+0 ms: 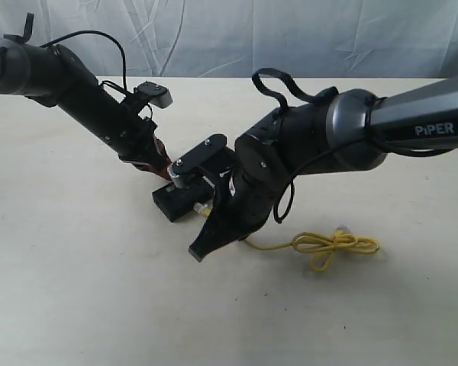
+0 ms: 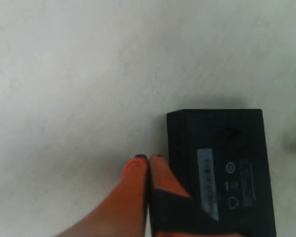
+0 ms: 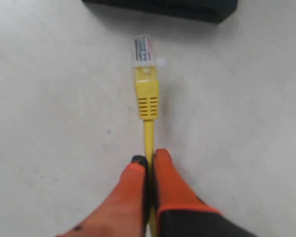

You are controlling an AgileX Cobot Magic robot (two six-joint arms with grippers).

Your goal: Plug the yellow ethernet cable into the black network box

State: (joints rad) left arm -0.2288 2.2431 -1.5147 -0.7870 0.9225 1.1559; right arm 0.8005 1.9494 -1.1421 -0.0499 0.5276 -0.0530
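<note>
The black network box [image 1: 172, 203] lies flat on the table, its pale label strip [image 2: 207, 180] facing up. My left gripper [image 2: 148, 159] is shut with nothing between its orange fingers, resting against the box's side edge, one finger overlapping its top. My right gripper [image 3: 149, 160] is shut on the yellow ethernet cable [image 3: 148, 136] just behind the yellow boot. The clear plug [image 3: 143, 49] points at the box's side [image 3: 163, 7], a short gap away. The rest of the cable trails to a looped bundle [image 1: 336, 245] on the right.
The pale table [image 1: 76, 290] spreads all round the box. A white cloth backdrop [image 1: 290, 38] hangs behind. The right arm's bulky wrist [image 1: 267, 164] looms over the box and hides part of it in the exterior view.
</note>
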